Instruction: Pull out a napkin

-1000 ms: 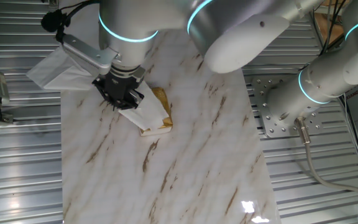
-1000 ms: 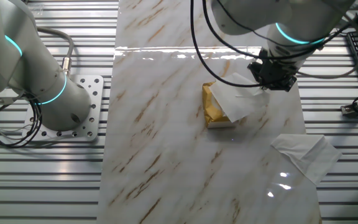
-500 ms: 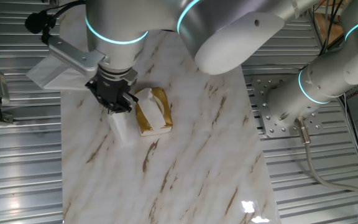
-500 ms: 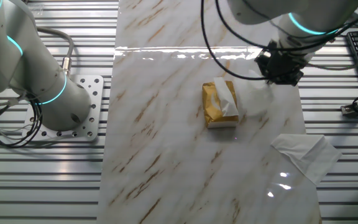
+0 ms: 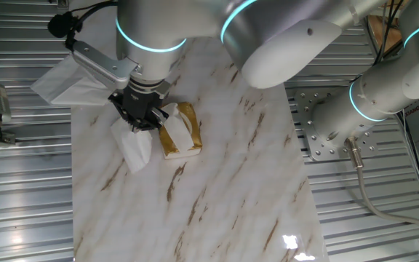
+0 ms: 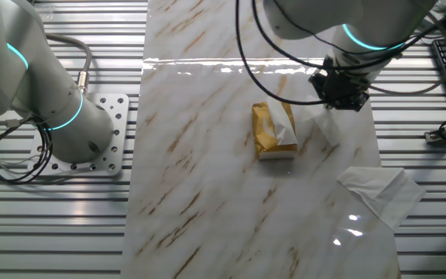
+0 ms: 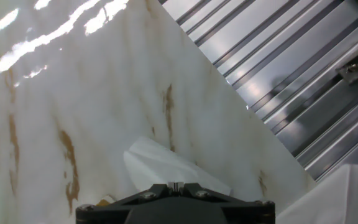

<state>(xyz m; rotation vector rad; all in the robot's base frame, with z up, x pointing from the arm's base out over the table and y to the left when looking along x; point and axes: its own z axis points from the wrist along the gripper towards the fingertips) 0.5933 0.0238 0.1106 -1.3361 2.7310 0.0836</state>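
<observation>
Marble-patterned table [image 5: 217,182] on ribbed metal flooring, gold packet [image 5: 180,131] lying near its middle. Gripper [image 5: 138,116] poised just beside the packet toward the table's long edge, fingers seemingly pinched on the napkin [image 5: 133,145], which hangs free and clear of the packet; actual finger gap hidden. Larger folded paper [image 5: 60,81] lying over the table's long edge. Possible trouble: thin tissue slipping from a light pinch, tearing under a tug, or draping back across the packet if let go too close.

napkin [image 5: 133,145] | white, crumpled | hanging from end effector [image 5: 140,116]
</observation>
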